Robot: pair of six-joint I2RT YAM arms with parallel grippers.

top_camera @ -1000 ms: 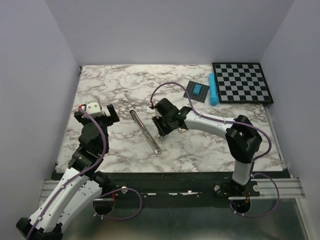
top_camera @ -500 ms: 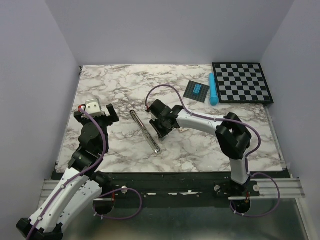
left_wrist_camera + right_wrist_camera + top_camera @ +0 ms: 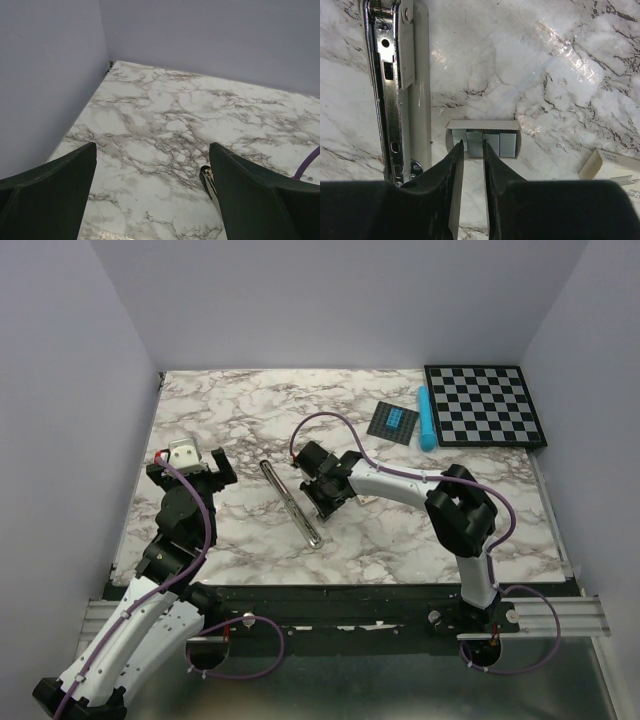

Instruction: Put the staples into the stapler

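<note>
Marble: tabletop (image 3: pixel 400 540) ringed by lilac walls.
Channel: the stapler (image 3: pixel 390 85) lies opened flat, silver side up.
Tray: the staples (image 3: pixel 495 144) sit in cardboard just right of the stapler.
Right arm: right gripper (image 3: pixel 471 150), jaws close-set around one strip; we cannot tell whether it pinches.
Left arm: left gripper (image 3: pixel 152 170) spread wide, empty, left of the stapler.
Risk: we judge the strip could snap or slip if squeezed askew, dragging the tray.
Room: open marble left of the stapler; table edges well apart from it.

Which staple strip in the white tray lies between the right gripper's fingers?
The second strip from the left; the right gripper straddles it, its neighbours lie outside.
</note>
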